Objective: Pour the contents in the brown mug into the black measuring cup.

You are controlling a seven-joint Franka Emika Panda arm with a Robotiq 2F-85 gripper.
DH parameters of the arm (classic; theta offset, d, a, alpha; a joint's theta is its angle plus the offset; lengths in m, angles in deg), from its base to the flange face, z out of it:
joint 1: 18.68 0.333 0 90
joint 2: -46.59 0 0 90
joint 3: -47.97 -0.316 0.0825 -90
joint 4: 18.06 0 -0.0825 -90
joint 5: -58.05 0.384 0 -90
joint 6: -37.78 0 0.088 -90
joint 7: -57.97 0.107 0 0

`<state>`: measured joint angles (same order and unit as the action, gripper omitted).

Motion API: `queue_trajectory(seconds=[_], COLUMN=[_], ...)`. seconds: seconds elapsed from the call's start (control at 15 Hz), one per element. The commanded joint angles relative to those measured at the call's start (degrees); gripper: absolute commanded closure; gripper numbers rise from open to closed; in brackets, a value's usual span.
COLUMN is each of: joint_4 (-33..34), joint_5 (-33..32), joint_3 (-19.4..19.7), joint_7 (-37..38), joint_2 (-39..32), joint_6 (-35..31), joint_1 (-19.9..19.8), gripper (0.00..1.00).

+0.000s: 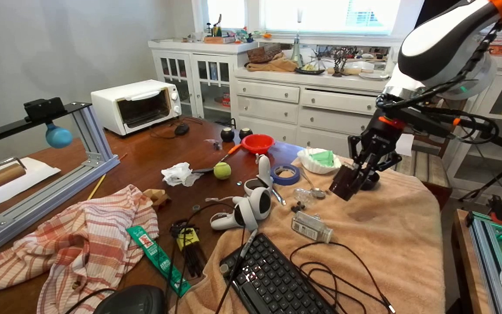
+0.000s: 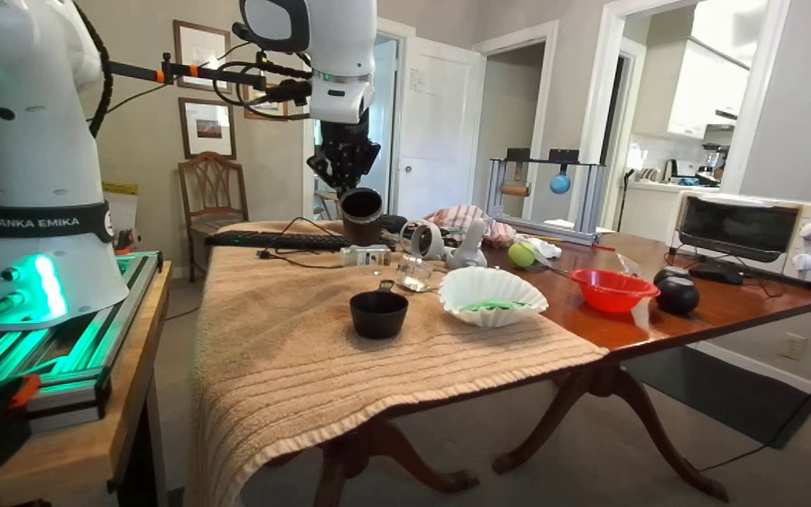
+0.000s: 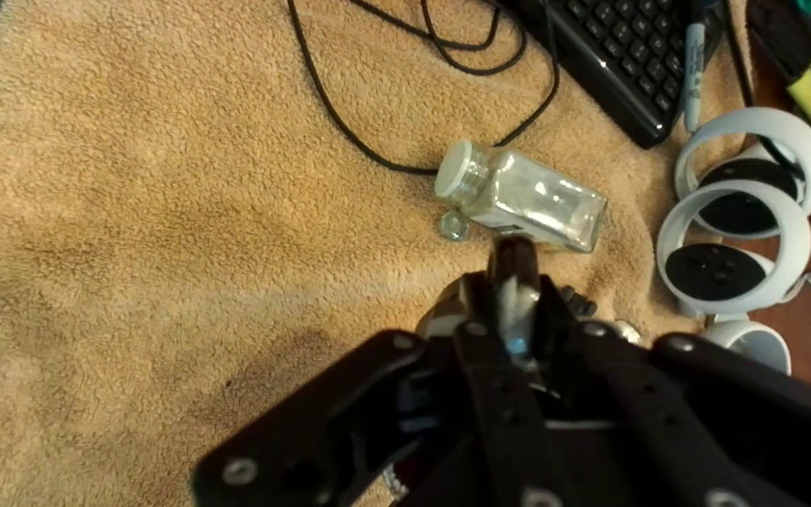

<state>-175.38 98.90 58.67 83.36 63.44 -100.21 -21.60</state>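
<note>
The brown mug (image 2: 362, 230) is held in the pincer (image 2: 342, 187), long axis tilted; in an exterior view, the black measuring cup (image 2: 379, 318) is seen apart, towards six o'clock from the mug.

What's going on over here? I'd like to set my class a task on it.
A Franka Emika arm holds a tilted brown mug in its jaws, raised above a tan towel. The black measuring cup sits upright on the towel, apart from the mug. No stream is visible, and the mug's contents are too dark to make out.
</note>
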Motion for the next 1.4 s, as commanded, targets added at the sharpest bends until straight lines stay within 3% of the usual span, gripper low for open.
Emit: queue_trajectory(seconds=[0.0, 0.2, 0.87, 1.33], joint_4=[0.05, 0.01, -0.15, -0.20], joint_5=[6.03, 10.13, 27.81, 45.05], joint_3=[1.63, 2.08, 2.05, 1.00], joint_7=[-4.13, -4.74, -19.50, -30.75], joint_2=[0.57, 0.47, -2.29, -4.77], joint_6=[2.13, 1.34, -4.33, -11.88], joint_1=[-3.42, -5.42, -7.38, -6.46], gripper=[0.96, 0.96, 0.96, 0.96])
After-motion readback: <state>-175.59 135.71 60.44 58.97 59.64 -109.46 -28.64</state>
